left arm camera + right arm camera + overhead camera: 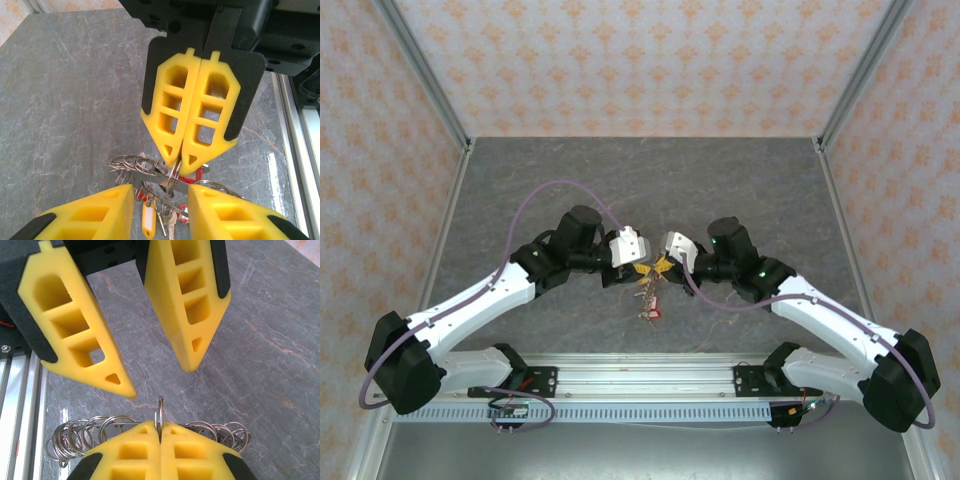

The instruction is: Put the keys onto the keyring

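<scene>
Nose to nose over the middle of the grey marbled table (pixel 520 180), a robot's two pincers work at getting the keys onto the keyring. The right pincer (pixel 160 427) is clamped fully shut. Its yellow fingers press together on a thin metal loop of the keyring (pixel 160 412), which stands on edge and pokes up out of the grip, while the keyring's other coils fan out to either side. Held this way, the loop is presented upright and steady to the opposite pincer, apparently so that something can be worked onto it. The left pincer (pixel 157 377) faces it with its fingers parted to a moderate gap and nothing between them. One finger stands to each side of the upright loop, just short of it, a stance that suits closing on the loop or on a key beside it. The keys (pixel 170 227), small and silvery, dangle in a bunch under the grip along with red plastic tags (pixel 192 175) and one pale yellow tag (pixel 149 220). In the overhead view the bunch trails toward the near edge of the table, and whether its lowest end touches the surface cannot be told. Which keys are already threaded cannot be made out in the tangle. The next move looks to demand fine alignment, since loop and keys are far slimmer than the fingers handling them.
</scene>
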You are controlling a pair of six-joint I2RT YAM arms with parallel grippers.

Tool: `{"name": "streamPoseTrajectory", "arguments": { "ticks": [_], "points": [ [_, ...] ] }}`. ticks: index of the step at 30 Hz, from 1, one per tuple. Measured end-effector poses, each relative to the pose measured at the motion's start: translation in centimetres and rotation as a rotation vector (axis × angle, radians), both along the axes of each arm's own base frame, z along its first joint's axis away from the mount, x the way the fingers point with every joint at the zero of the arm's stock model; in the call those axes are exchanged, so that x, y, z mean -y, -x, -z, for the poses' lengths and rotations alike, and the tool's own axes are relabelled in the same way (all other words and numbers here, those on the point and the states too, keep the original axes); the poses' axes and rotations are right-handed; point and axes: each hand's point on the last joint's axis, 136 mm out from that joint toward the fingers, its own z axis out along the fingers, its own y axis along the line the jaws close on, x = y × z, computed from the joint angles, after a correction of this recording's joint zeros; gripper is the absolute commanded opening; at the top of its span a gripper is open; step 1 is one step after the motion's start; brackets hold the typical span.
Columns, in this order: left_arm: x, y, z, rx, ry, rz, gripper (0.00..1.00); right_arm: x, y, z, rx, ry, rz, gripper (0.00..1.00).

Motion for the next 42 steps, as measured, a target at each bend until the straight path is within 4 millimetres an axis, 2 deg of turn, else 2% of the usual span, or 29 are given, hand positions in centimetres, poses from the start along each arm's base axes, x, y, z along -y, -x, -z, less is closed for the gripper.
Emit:
{"name": "streamPoseTrajectory", "arguments": {
  "ticks": [42],
  "points": [
    [-0.09, 0.03, 0.6, -0.026, -0.028, 0.0, 0.33, 0.14, 0.3, 0.32, 0.004, 0.012, -0.013, 0.0]
  ]
}}
